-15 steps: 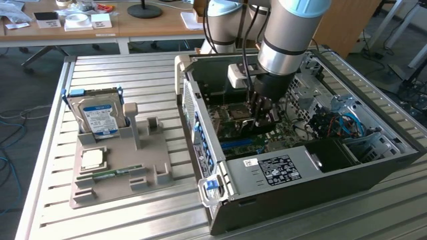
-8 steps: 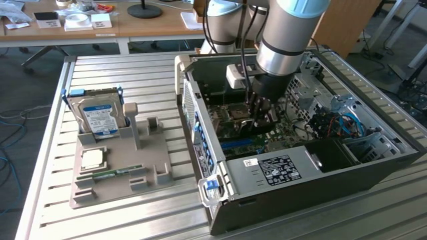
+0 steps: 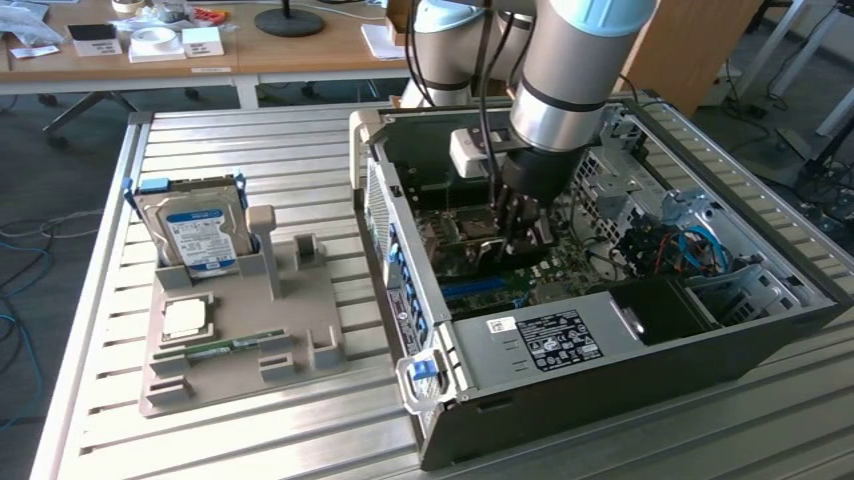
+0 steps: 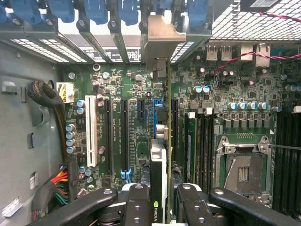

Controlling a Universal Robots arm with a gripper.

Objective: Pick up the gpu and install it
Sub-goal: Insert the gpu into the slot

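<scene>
Gripper point(image 3: 515, 235) clamped on gpu point(image 4: 159, 162); card upright, edge-on above motherboard point(image 4: 117, 122) slots, inside computer case point(image 3: 574, 400), exterior frame centre.

Silver arm point(image 3: 561, 90), black pincer point(image 4: 162, 207)

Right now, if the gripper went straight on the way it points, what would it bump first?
The gripper holds the gpu edge-on, so the card would likely meet the motherboard first, near its blue slot; how much gap remains is unclear.
</scene>
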